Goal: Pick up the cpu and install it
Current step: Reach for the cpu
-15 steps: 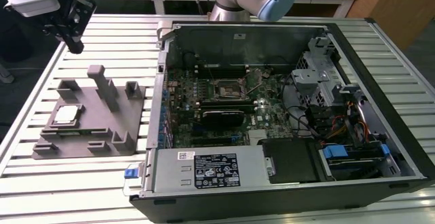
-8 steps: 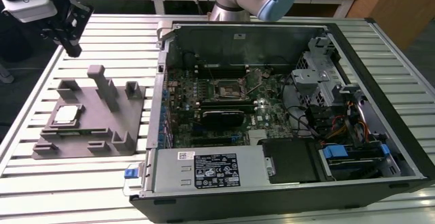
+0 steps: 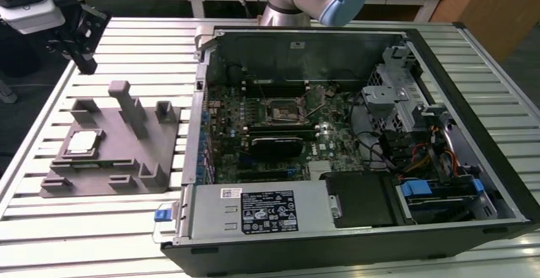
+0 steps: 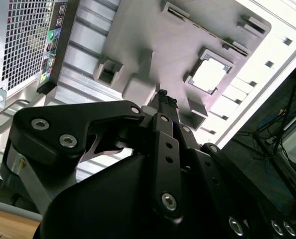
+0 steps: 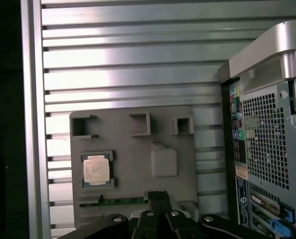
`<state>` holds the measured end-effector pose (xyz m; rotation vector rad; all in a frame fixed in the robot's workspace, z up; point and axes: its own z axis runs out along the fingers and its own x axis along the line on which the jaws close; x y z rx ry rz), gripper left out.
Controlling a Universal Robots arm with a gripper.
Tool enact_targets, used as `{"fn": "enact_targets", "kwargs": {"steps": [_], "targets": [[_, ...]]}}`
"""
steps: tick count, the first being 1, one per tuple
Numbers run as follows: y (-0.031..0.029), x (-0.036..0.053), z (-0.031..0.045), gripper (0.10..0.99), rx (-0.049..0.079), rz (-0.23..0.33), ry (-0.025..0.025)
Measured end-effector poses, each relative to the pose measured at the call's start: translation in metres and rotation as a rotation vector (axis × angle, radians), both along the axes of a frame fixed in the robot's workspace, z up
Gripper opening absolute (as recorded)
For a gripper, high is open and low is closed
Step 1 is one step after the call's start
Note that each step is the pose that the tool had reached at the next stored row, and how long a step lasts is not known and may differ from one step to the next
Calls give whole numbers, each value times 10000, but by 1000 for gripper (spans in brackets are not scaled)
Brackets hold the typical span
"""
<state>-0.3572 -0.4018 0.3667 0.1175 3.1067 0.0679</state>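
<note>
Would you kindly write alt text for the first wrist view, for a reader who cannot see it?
The cpu lies in a square pocket of a grey fixture on a slatted metal table, with the gripper over the fixture, shut and empty. The rear panel of a computer case stands beside the fixture.

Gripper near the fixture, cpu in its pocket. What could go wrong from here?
1. The gripper is shut and off to the side of the cpu; descending so could strike it or the grey fixture.
2. The socket lies deep inside the case, so the arm may clip its wall.
</note>
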Motion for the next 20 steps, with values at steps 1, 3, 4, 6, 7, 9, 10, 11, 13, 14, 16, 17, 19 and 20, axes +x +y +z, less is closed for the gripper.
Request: {"fn": "enact_targets", "kwargs": {"steps": [1,3,4,6,7,9,10,11,13,14,16,17,19,20], "targets": [[-1,-9,-6,106,-1,0,1],[-3,-28,-20,106,-1,-1,1],[-4,-37,-26,106,-1,0,1],[-6,-57,-41,106,0,0,0],[-6,-66,-48,106,-1,0,1],[-8,-83,-63,106,-1,0,1],[-9,-91,-69,106,-1,0,1],[-9,-100,-76,106,0,0,0],[-10,-116,-89,106,0,-1,0],[-11,-124,-97,106,0,0,0],[-14,-136,-114,106,-1,1,1],[-15,-144,-124,106,-1,0,2],[-18,-162,-146,106,-1,-1,1],[-19,-172,-158,106,0,0,1]]}}
